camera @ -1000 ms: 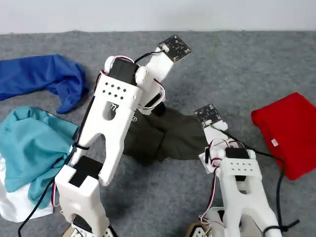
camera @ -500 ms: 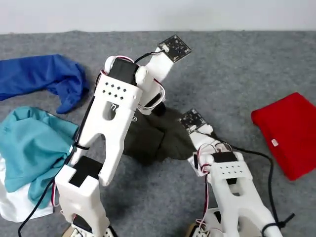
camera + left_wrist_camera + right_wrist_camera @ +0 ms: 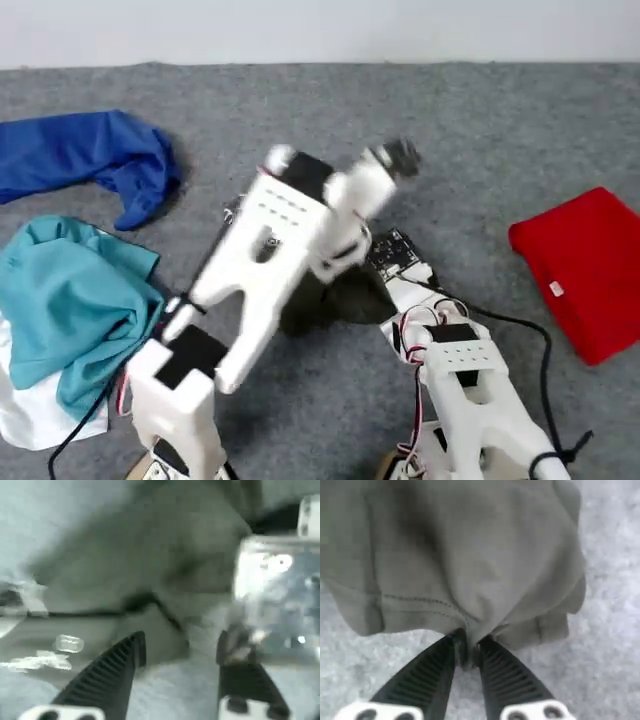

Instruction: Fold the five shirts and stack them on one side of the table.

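Right gripper (image 3: 467,652): jaws pressed together on a bunched edge of the olive shirt (image 3: 470,555), cloth pinched between the tips; stitched hem runs just beside the pinch

Left gripper (image 3: 182,640): fingers (image 3: 120,660) apart, nothing between them, hanging over the same olive shirt (image 3: 150,545) near a seam; whether the tips touch the cloth cannot be told

Olive shirt (image 3: 330,300): crumpled at the middle of the table (image 3: 500,130), mostly hidden under both arms in the high view; a dark patch shows between the left arm (image 3: 270,240) and the right arm (image 3: 455,360)

Blue shirt (image 3: 85,160): loose heap, far left of the table, unfolded

Teal shirt (image 3: 70,300): rumpled, left edge, nearer than the blue one, lying partly over the white shirt (image 3: 30,425)

White shirt: bottom left corner, mostly covered by the teal

Red shirt (image 3: 580,265): folded flat, right edge of the table, well apart from the others, small tag showing

Table surface: grey, felt-like
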Motion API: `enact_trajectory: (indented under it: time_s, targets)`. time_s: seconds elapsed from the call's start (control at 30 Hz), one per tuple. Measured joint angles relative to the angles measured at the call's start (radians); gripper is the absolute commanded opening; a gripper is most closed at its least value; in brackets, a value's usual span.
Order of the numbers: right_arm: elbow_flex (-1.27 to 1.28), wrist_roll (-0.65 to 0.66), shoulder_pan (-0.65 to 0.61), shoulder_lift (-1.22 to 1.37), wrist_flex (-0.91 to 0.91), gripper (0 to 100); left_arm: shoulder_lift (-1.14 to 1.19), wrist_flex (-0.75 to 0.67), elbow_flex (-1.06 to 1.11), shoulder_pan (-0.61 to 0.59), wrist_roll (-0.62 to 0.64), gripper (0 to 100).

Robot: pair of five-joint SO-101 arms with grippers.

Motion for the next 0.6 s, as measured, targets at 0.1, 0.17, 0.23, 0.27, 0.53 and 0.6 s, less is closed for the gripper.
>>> enact_trajectory:
  time_s: [0.1, 0.17, 0.23, 0.27, 0.53, 0.6]
  targets:
    - [0.002, 0.000, 0.005, 0.000, -0.003, 0.9, 0.000, -0.002, 0.110, -0.048, 0.005, 24]
    - [0.002, 0.000, 0.023, 0.000, -0.006, 0.9, 0.000, -0.003, 0.161, -0.083, 0.000, 22]
    - [0.000, 0.000, 0.068, 0.000, -0.008, 0.9, 0.000, -0.003, 0.195, -0.118, 0.000, 20]
    - [0.000, 0.000, 0.091, 0.000, -0.008, 0.9, 0.000, -0.003, 0.207, -0.133, 0.000, 20]
    - [0.000, 0.000, 0.161, 0.000, -0.011, 0.9, 0.083, -0.040, 0.215, -0.110, 0.000, 20]
    - [0.000, 0.000, 0.161, 0.000, -0.011, 0.9, 0.104, -0.043, 0.215, -0.068, 0.000, 20]
